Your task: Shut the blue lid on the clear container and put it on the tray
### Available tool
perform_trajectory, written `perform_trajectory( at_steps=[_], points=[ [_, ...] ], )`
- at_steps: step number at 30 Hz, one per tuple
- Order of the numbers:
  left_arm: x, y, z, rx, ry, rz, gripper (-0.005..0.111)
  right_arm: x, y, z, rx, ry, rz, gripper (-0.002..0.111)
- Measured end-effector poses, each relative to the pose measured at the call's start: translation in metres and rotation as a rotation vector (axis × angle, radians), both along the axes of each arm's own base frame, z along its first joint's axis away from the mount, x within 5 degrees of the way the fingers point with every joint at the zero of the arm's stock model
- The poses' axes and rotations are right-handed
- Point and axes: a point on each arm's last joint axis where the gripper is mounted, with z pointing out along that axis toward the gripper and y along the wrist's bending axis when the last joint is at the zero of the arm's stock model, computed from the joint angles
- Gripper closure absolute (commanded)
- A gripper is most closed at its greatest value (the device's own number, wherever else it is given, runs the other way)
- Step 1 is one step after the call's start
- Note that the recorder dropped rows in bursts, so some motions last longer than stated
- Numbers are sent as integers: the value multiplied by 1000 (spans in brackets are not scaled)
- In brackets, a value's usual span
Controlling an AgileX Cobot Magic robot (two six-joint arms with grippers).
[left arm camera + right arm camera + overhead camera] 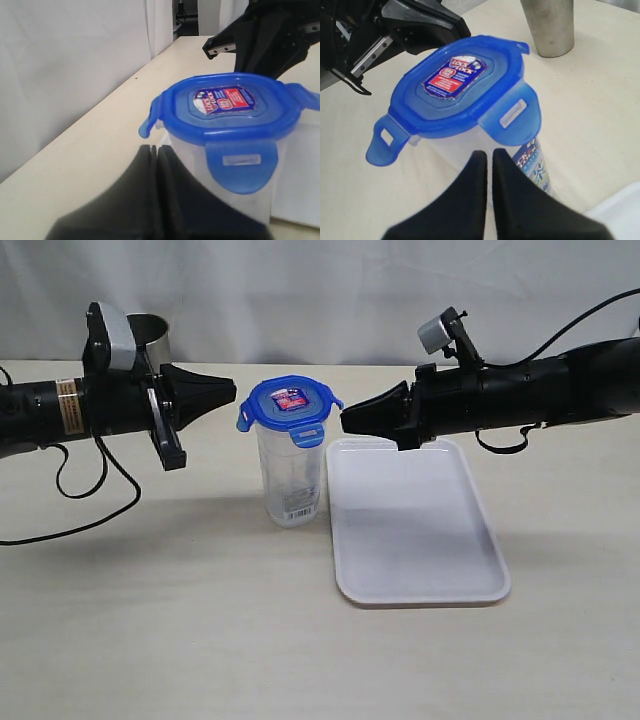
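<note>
The clear container (288,480) stands upright on the table, just left of the tray (415,525). The blue lid (289,407) sits on top of it with its flaps sticking outward. The lid (232,107) takes up the right-hand part of the left wrist view, and the lid (455,87) and container (532,167) show in the right wrist view. My left gripper (234,392) is shut and empty, its tip just left of the lid. My right gripper (344,421) is shut and empty, its tip just right of the lid, above the tray's far edge. Left gripper (154,148) and right gripper (489,154) each show in their own wrist view.
A grey steel cup (152,338) stands behind the left arm, at the back left; the cup (549,25) also appears in the right wrist view. A black cable (80,490) loops on the table under the left arm. The tray holds nothing.
</note>
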Motion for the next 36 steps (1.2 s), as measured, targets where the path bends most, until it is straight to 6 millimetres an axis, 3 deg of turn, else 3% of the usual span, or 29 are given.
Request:
perform_trajectory(
  at_steps=[36],
  points=[
    [-12,-3,-9,56,139,-111,107,-4,0,-3,-30,16,36,104]
  ],
)
